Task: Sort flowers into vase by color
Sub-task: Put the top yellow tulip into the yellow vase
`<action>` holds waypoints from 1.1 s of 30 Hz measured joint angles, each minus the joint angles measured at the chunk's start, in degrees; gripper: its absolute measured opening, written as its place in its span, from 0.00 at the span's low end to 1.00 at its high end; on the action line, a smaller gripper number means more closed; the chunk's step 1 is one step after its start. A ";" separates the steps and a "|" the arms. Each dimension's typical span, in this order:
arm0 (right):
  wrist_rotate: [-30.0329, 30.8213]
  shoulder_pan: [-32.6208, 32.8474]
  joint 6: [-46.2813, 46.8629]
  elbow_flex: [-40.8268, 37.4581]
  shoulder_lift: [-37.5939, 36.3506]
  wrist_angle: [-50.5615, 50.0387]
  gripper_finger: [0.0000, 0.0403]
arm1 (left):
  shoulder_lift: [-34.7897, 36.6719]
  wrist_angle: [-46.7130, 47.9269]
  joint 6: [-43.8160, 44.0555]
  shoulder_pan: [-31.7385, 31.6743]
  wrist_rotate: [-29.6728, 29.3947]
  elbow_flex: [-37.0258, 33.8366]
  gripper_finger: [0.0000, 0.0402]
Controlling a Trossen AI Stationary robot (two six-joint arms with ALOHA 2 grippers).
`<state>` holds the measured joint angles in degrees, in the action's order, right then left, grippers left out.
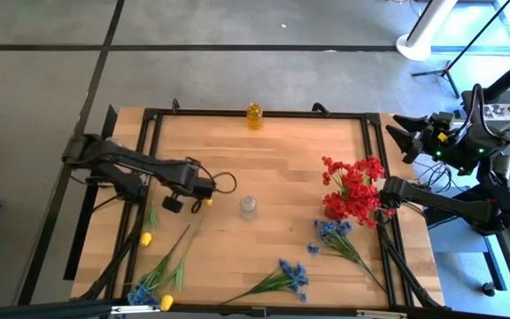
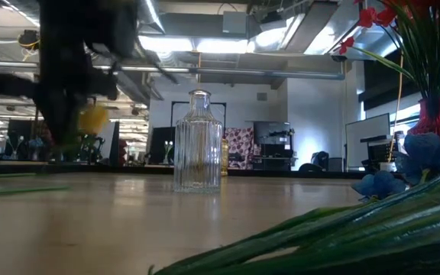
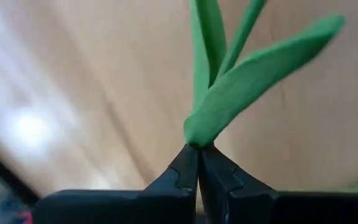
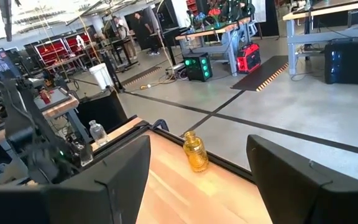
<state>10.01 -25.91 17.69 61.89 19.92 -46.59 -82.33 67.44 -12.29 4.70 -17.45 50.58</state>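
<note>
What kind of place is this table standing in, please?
Probably a large robotics lab or workshop: bare concrete floor, rows of workbenches with equipment, exposed ceiling ducts, and other robot rigs behind the wooden table.

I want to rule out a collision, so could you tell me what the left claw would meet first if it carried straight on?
Probably the amber bottle: the left claw, shut on a yellow flower, is moving toward it, though its height above the table is unclear.

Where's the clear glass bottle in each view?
High: clear glass bottle at table centre, right of the left hand.
Low: centre, standing upright.
Left wrist: not in it.
Right wrist: a clear bottle at the left, but a different one.
Shared landmark: the amber bottle at the table's far edge.
</note>
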 joint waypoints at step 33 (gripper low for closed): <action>-2.64 0.01 0.15 0.00 0.02 4.43 0.66 | -0.88 -58.52 29.58 -30.49 -5.24 22.70 0.00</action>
<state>7.37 -25.90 17.84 61.89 19.94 -42.16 -83.21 8.93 17.29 -25.79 -22.69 73.28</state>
